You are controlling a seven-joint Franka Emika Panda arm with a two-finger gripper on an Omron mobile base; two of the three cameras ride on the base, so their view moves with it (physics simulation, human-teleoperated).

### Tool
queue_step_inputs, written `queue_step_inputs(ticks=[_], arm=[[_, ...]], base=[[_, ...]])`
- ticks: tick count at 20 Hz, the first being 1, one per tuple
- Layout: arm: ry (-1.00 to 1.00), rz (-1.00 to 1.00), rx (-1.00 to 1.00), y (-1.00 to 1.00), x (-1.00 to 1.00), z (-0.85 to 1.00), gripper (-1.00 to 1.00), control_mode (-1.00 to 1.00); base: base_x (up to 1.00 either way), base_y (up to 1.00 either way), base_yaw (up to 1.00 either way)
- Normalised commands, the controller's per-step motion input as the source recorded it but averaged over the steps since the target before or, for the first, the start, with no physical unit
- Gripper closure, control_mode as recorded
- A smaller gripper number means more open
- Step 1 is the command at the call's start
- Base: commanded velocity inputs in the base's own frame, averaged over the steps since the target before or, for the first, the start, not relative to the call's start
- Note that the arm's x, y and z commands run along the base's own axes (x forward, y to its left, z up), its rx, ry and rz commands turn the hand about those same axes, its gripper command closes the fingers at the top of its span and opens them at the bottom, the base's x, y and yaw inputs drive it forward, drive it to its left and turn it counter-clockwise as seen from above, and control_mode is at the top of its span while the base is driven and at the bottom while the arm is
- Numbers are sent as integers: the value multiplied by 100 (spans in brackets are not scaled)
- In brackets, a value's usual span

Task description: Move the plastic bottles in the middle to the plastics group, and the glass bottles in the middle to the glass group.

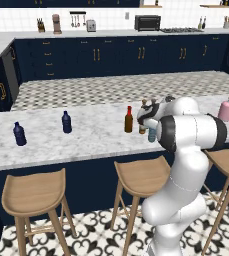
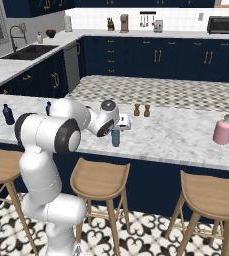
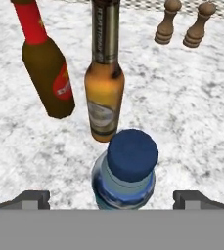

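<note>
White arm bends low over the counter (image 1: 86, 135), fingers (image 3: 111, 197) spread wide astride the teal bottle (image 3: 125, 171)

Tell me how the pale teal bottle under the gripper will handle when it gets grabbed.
The pale teal bottle looks like thin clear plastic, so probably light and apt to flex. Its smooth round body may slip or twist between the open gripper fingers. It stands close to the amber bottle, so a nudge could knock that.

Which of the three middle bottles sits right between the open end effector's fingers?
The pale teal-blue bottle, dark blue cap toward the camera. The amber-orange bottle and red-capped brown bottle stand farther off.
</note>
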Motion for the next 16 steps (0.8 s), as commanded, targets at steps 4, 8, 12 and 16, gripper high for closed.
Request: queue_step_inputs(ticks=[4, 8, 12, 16], arm=[[0, 0, 0, -1, 3, -1, -100, -100], [0, 0, 0, 0, 11, 0, -100, -100], [-1, 0, 0, 0, 10, -1, -100, -100], [-3, 0, 0, 0, 9, -6, -100, -100]], base=[[0, 0, 0], [0, 0, 0], [0, 0, 0], [0, 0, 0]])
